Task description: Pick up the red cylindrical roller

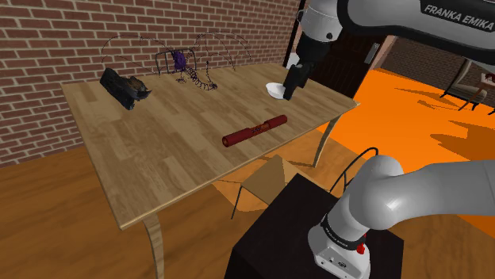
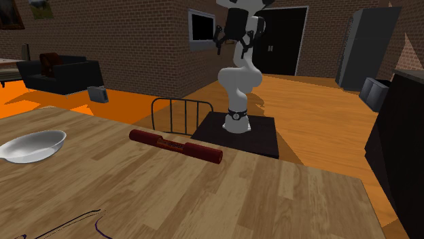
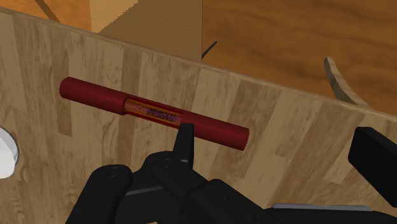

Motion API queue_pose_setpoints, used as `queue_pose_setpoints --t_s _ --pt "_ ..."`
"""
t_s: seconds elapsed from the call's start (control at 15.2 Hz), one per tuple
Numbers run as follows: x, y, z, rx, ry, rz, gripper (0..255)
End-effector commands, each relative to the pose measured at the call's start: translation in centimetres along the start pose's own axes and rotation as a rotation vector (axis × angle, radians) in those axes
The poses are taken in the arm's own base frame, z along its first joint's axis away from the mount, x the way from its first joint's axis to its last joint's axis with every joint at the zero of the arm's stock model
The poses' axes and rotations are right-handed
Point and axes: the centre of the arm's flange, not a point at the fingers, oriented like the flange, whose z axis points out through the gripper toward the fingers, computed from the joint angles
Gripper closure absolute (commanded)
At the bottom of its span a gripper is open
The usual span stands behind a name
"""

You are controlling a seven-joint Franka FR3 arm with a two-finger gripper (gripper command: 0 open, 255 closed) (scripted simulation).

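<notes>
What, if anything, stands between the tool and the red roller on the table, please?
Nothing visible does. The tool hangs open above the table, and the red roller lies alone on bare wood, in plain sight past its fingers. The white bowl sits off to one side, apart from the roller.

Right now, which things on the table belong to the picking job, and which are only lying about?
For the job:
red cylindrical roller
pincer, open

Lying about:
white bowl
black object near the brick wall
wire tangle with a purple piece
</notes>
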Motion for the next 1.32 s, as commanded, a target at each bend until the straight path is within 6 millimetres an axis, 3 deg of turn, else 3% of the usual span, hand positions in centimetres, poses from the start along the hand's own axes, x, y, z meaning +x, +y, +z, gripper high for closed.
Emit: queue_pose_setpoints --t_s 0.0,0.59,1.25 --pt "0.0 0.0 0.0 0.0 0.0 0.0 0" --pt "2.4 7.8 9.4 0.061 -0.013 -0.355 0" --pt "7.8 14.3 20.5 0.13 -0.027 -0.749 0"
